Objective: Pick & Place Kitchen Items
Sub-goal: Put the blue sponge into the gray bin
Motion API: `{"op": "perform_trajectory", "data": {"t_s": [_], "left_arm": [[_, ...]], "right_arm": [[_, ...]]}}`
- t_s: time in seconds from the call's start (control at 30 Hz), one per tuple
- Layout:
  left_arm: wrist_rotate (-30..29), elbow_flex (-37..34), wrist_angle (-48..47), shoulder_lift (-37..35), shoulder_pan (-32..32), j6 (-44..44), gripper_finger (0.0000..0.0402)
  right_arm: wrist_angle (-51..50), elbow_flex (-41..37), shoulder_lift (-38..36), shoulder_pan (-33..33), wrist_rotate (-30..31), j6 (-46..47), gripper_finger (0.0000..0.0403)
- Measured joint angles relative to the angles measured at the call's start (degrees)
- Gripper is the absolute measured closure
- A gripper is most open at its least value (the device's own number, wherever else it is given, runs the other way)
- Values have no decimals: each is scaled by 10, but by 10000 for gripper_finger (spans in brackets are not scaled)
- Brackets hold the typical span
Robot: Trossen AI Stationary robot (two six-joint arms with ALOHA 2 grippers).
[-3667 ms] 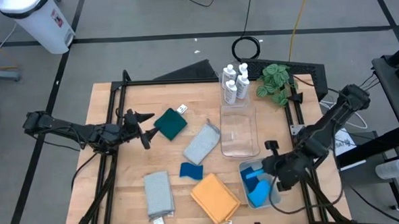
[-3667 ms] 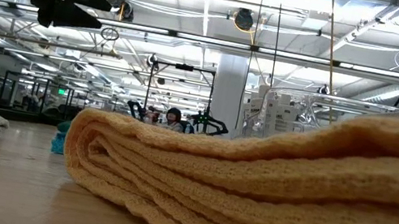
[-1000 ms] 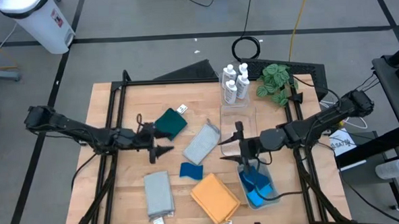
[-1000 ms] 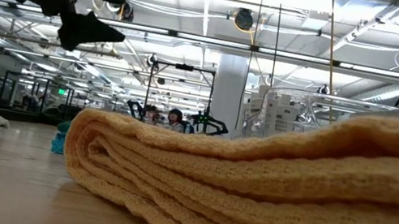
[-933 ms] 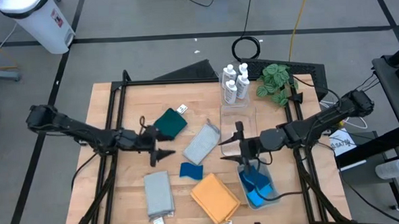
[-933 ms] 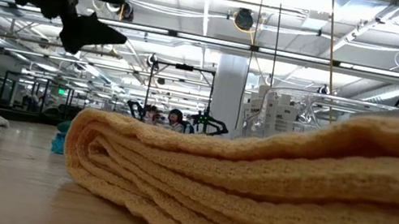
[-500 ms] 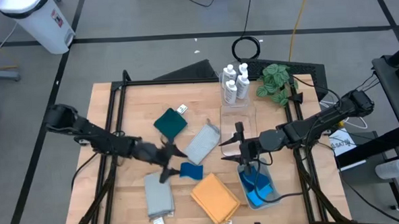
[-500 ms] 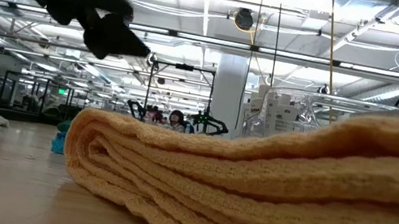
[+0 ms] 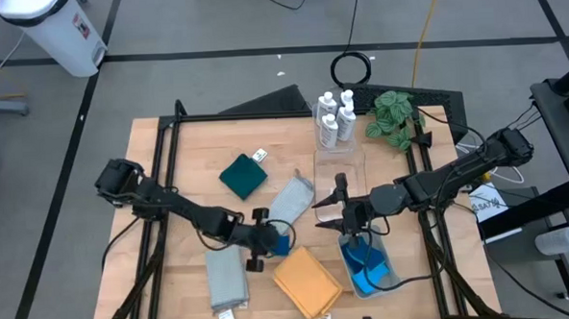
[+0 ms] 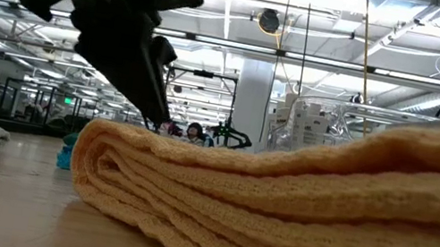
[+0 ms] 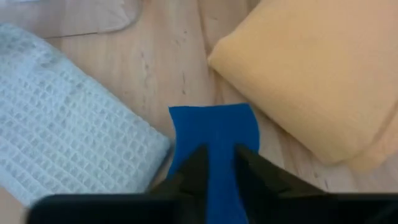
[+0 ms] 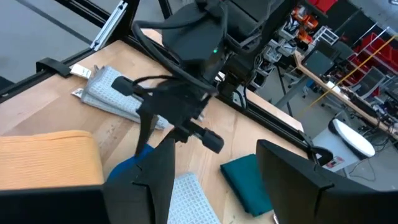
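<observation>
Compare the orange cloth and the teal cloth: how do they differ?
The orange cloth lies at the table's near edge; the teal cloth lies farther back, left of centre. The orange one looks larger than the teal one. The left tool works right beside the orange cloth; the teal cloth lies apart from it. Both are folded flat.

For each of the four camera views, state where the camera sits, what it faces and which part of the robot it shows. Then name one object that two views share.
High view: above the table, looking straight down; both arms, left gripper over the blue sponge, right gripper at the clear bin.
Low view: table height, facing the room past the orange cloth; one dark gripper hangs above it.
Left wrist view: on the left wrist, facing down; its fingers straddle the sponge.
Right wrist view: on the right wrist, facing the left arm.
Shared: the orange cloth, in all four.
</observation>
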Motion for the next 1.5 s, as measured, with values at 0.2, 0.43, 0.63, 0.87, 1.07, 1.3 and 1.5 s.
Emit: {"op": "perform_trajectory", "data": {"t_s": [0.2, 0.43, 0.63, 0.87, 1.07, 1.3, 1.5], "left_arm": [[33, 1, -15, 1, 16, -41, 390], [27, 0, -13, 18, 17, -53, 392], [59, 0, 0, 48, 19, -69, 388], [52, 1, -88, 37, 19, -147, 398], [11, 2, -180, 32, 14, -230, 387], [-19, -1, -218, 5, 11, -240, 393], [-58, -1, -180, -56, -11, -269, 398]], "right_arm": [[4, 0, 0, 0, 0, -21, 207], [8, 0, 0, -7, -2, -38, 207], [10, 1, 0, -31, -2, -36, 207], [13, 1, 0, -55, -28, -32, 207], [12, 1, 0, -70, -95, -33, 207], [12, 1, 0, -79, -91, -28, 207], [4, 1, 0, -79, -90, -21, 207]]}}
